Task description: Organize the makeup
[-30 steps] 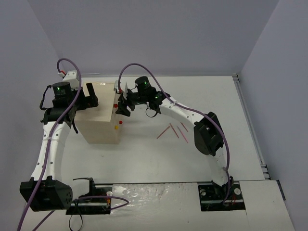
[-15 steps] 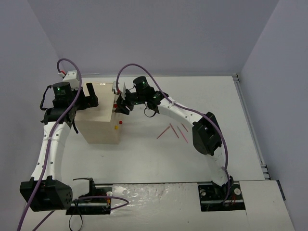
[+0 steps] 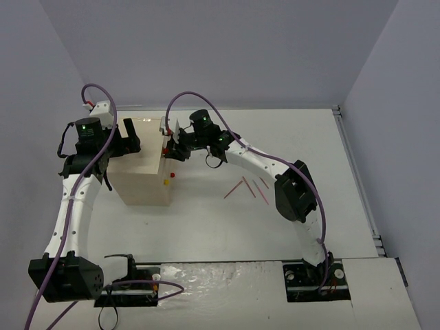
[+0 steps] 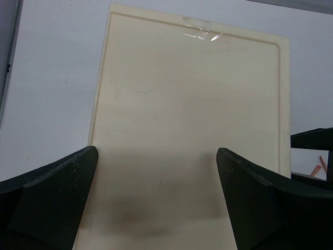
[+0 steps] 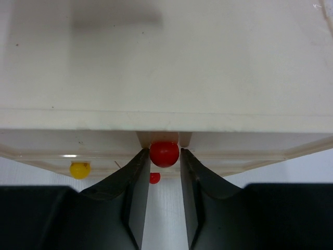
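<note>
A cream box point(image 3: 141, 175) with coloured knobs stands at the left of the table. In the right wrist view, my right gripper point(image 5: 164, 151) is at the box's top drawer. Its fingers point(image 5: 139, 172) press on both sides of that drawer's red knob point(image 5: 164, 154). My left gripper point(image 4: 156, 156) hovers open over the box's flat top point(image 4: 187, 104), with nothing between its fingers. Of the makeup, only thin reddish-pink pencils point(image 3: 244, 187) show. They lie loose on the table to the right of the box.
Lower on the box's front there are a yellow knob point(image 5: 79, 169) and a second red knob point(image 5: 154, 178). The right arm point(image 3: 261, 165) arches over the table above the pencils. Grey walls close in the back and both sides.
My right gripper has stayed at the box's front. Its fingers have closed in round the red knob. The left arm has not moved.
</note>
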Motion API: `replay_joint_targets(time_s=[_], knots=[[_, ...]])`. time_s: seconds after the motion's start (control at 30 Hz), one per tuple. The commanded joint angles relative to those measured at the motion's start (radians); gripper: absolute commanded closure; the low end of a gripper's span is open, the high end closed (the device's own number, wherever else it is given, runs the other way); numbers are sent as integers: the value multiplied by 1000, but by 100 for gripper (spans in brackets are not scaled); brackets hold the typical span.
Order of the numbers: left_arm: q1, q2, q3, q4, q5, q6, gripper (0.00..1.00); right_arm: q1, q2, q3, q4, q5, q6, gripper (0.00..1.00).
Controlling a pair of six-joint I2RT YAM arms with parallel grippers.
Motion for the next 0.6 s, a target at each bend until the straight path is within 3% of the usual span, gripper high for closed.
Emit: replay_joint_targets(time_s=[0.0, 0.23, 0.57], knots=[[0, 8, -3, -2, 8, -11, 3, 17, -115, 19, 76, 5, -13, 79], [2, 18, -4, -8, -3, -20, 3, 5, -161, -35, 52, 41, -44, 99], [9, 28, -2, -12, -8, -29, 3, -60, -239, -172, 42, 32, -49, 100]])
